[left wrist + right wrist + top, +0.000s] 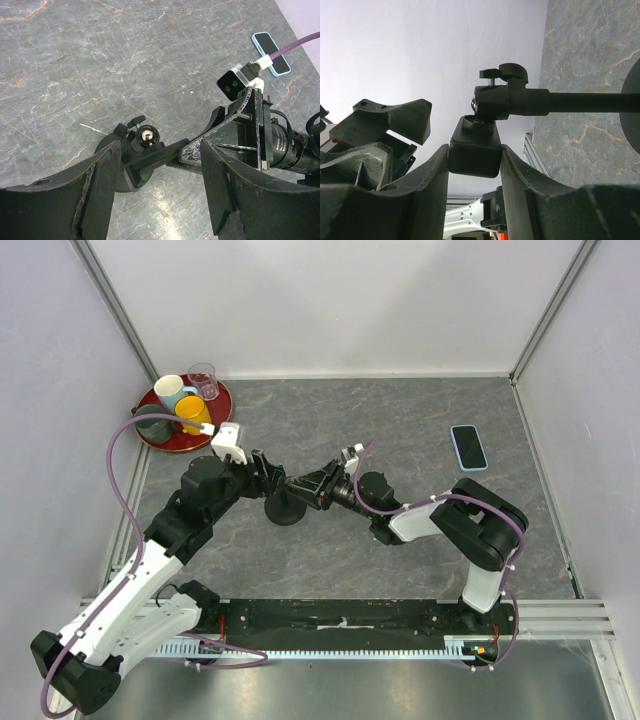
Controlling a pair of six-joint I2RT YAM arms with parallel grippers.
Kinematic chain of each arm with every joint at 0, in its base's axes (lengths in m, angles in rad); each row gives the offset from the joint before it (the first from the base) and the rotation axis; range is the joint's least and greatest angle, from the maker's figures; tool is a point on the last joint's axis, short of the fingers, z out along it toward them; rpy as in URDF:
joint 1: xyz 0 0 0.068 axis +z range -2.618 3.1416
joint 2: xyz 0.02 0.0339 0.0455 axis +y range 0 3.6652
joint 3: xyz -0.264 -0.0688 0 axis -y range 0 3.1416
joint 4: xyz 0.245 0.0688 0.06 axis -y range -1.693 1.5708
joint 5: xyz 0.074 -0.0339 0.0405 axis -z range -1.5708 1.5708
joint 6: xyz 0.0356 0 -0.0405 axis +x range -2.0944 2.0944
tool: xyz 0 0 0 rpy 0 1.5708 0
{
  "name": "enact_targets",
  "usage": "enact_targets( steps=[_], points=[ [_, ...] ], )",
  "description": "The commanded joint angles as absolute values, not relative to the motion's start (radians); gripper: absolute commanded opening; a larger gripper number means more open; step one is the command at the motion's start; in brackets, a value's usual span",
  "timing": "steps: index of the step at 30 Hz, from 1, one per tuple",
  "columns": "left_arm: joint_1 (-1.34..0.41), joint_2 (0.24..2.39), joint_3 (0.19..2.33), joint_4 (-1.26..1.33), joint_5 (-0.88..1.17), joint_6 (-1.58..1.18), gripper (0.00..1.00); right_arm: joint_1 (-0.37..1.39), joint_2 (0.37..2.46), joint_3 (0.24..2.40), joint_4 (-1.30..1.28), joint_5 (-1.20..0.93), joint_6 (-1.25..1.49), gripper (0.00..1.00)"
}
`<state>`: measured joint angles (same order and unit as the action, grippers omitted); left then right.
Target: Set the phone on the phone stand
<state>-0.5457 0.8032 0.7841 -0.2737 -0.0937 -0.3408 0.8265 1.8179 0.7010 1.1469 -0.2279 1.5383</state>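
Grey stone counter, top view: the phone [468,447] lies flat near the right edge, screen up, long axis near-to-far; which end is its top is unreadable. The phone stand [285,510] sits mid-counter, cradle hidden under left gripper [262,472] and right gripper [312,486].
Left wrist view: left fingers [95,200] spread wide, flanking the stand's ball joint; base partly hidden.
Right wrist view: right fingers [520,190] pinch the cradle block; disc base cut off; only here is that grip plain.

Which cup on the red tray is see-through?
The clear glass at the far edge of the tray; the light blue cup, yellow cup and dark green cup are opaque.
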Motion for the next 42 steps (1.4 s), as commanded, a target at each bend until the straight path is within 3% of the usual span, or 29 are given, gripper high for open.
enact_targets(
  steps=[1,9,14,23,28,42],
  points=[
    [-0.546,0.801,0.782,-0.229,-0.074,-0.302,0.71,0.813,1.859,0.67,1.123,-0.221,1.539,0.0],
    [-0.546,0.807,0.784,-0.23,-0.074,-0.299,0.71,0.799,1.815,0.713,1.063,-0.216,1.499,0.0],
    [-0.546,0.805,0.784,-0.233,-0.074,-0.298,0.71,0.743,1.764,0.808,0.869,-0.225,1.372,0.0],
    [-0.546,0.802,0.787,-0.238,-0.072,-0.29,0.7,0.664,1.901,1.057,0.764,-0.546,1.313,0.0],
    [-0.546,0.799,0.787,-0.238,-0.074,-0.287,0.71,0.663,1.894,1.066,0.689,-0.517,1.302,0.0],
    [-0.546,0.792,0.785,-0.227,-0.046,-0.296,0.7,0.672,1.835,0.877,0.838,-0.279,1.555,0.0]
  ],
)
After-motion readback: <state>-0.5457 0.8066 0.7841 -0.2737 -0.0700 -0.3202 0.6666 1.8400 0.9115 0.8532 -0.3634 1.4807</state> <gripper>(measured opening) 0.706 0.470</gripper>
